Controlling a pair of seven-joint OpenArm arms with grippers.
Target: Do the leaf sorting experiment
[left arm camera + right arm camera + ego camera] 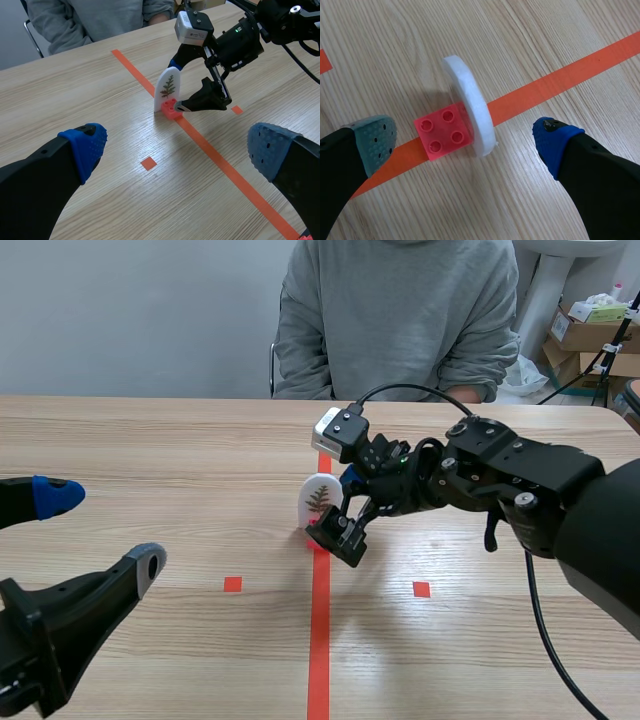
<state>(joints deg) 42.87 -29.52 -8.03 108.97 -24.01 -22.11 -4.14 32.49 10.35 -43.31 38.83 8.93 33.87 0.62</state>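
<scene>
Me: Left gripper [105,530] first, since it's the closest thing in the scene view. It sits low at my near left with its fingers wide apart and nothing between them, blue pad [58,497] on the upper one. It's well apart from everything else.

Them: ok, so where's the leaf thing?

Me: Leaf card [317,498] is a white oval with a little green sprig printed on it. It's standing upright, touching one side of a red four-stud brick [318,537]. The brick sits right on the orange-red tape line [320,640], near the middle of the table [150,440].

Them: is your right side holding it?

Me: nope. My right gripper [465,142] is spread open, one finger either side of the pair. In the right wrist view the grey-green pad [377,142] is on the brick's side and the other blue one is on the card's side. Both look clear of it, no contact that I can see. Across the table sits a person in a grey sweatshirt [400,310].
</scene>
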